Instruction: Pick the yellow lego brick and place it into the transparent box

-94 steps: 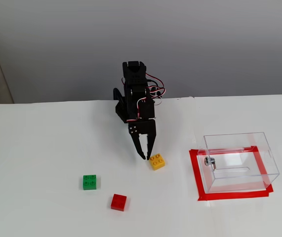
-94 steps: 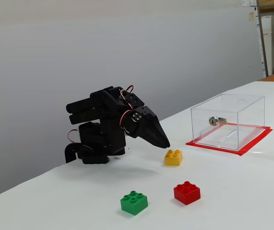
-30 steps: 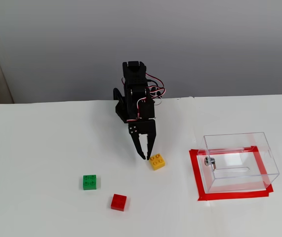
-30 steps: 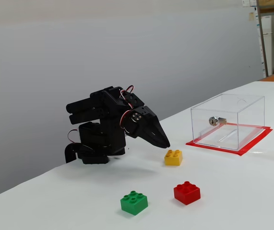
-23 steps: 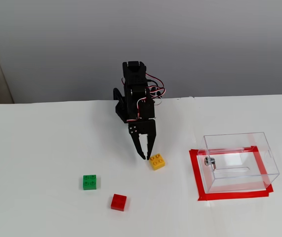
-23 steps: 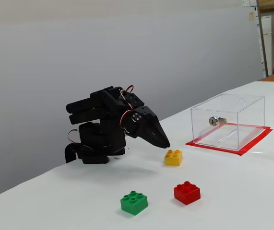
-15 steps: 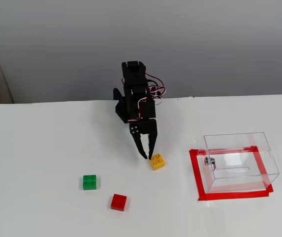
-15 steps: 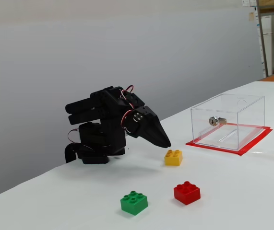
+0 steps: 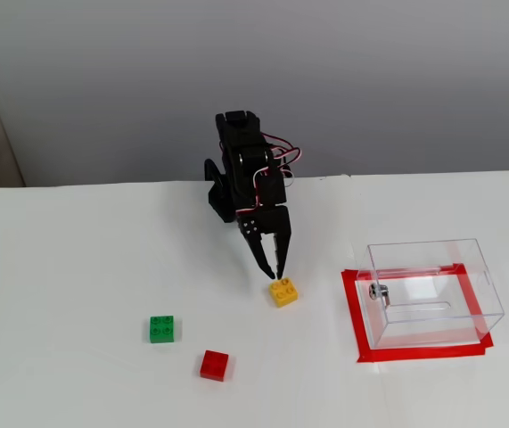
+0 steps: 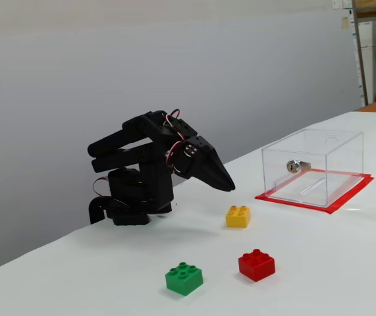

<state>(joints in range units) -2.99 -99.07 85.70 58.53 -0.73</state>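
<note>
Yellow lego brick (image 9: 283,292): sits studs-up on the white worktop (image 9: 76,267), between the arm and the transparent box. Roughly square, so it has no clear long axis; in the fixed view from above its sides are turned slightly askew to the worktop's edges.
Brick in the low side view (image 10: 238,216): flat on the worktop, nothing touching it.
Transparent box (image 9: 432,290): stands upright on a frame of red tape (image 9: 354,312), well apart from the brick, with a small metal fitting (image 9: 377,292) on the wall facing the brick.
Gripper (image 9: 277,268): jaws drawn close together with only a thin gap near the tips, holding nothing. From above, the tips appear just behind the brick's rear edge; the low side view (image 10: 228,185) shows them raised above the worktop and clear of the brick.
Arm (image 9: 243,174): black, base at the back of the worktop, folded forward, with the gripper slanting down toward the brick.
Green brick (image 9: 161,328): studs-up, well apart from the gripper.
Red brick (image 9: 214,365): studs-up, near the green one.
</note>
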